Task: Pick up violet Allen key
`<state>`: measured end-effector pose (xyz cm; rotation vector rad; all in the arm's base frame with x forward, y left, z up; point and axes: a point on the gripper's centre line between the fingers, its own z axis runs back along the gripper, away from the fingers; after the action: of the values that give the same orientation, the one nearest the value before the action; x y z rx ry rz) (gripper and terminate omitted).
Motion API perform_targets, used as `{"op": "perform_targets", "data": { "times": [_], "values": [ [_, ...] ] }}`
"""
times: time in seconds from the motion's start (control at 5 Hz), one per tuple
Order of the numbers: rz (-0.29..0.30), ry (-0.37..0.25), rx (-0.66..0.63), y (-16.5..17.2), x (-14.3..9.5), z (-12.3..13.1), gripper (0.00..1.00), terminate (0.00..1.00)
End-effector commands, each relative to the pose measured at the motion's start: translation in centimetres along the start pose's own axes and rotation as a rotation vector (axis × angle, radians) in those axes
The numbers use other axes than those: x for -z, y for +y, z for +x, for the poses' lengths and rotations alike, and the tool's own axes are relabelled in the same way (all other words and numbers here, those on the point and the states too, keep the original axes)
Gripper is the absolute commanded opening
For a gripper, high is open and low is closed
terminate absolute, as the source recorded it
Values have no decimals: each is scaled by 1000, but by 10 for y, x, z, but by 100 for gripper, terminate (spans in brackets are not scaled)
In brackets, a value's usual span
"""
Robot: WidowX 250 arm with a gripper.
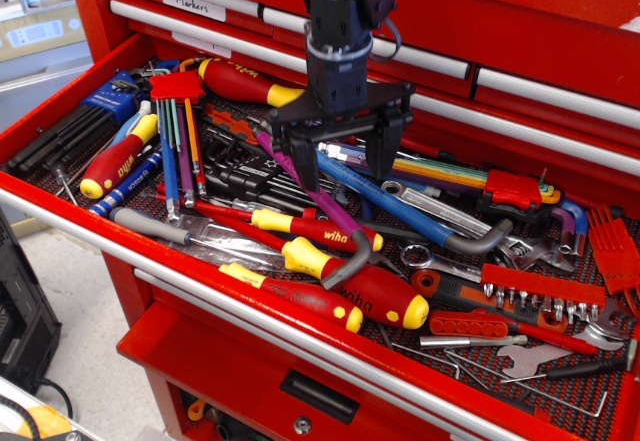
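Observation:
The violet Allen key (318, 204) lies diagonally in the open red drawer (60, 111), its violet shaft running from upper left to a grey bent end (350, 261) at lower right. My gripper (340, 161) is open and hangs just above the key's upper shaft, one finger (304, 168) by the violet shaft and the other finger (378, 156) over the blue-shafted hex key (400, 211). The key's top end is partly hidden behind the left finger. Nothing is held.
Red-and-yellow screwdrivers (350, 286) lie under and beside the key. A red-holder set of thin coloured keys (178, 131) sits left, a blue holder of black keys (90, 111) far left. Wrenches and bit holders (530, 291) crowd the right. Closed red drawers (520, 41) stand behind.

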<state>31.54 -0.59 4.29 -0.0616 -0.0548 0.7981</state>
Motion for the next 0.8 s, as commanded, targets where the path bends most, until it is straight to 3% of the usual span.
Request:
{"op": "perform_targets", "data": {
  "times": [0.0,0.2,0.4,0.6],
  "values": [
    [-42,22,56,4,19,15,100,0],
    [-47,65,87,12,30,21,100,0],
    [-55,107,65,10,42,25,0,0],
    [-36,111,65,9,34,22,0,0]
  ]
}}
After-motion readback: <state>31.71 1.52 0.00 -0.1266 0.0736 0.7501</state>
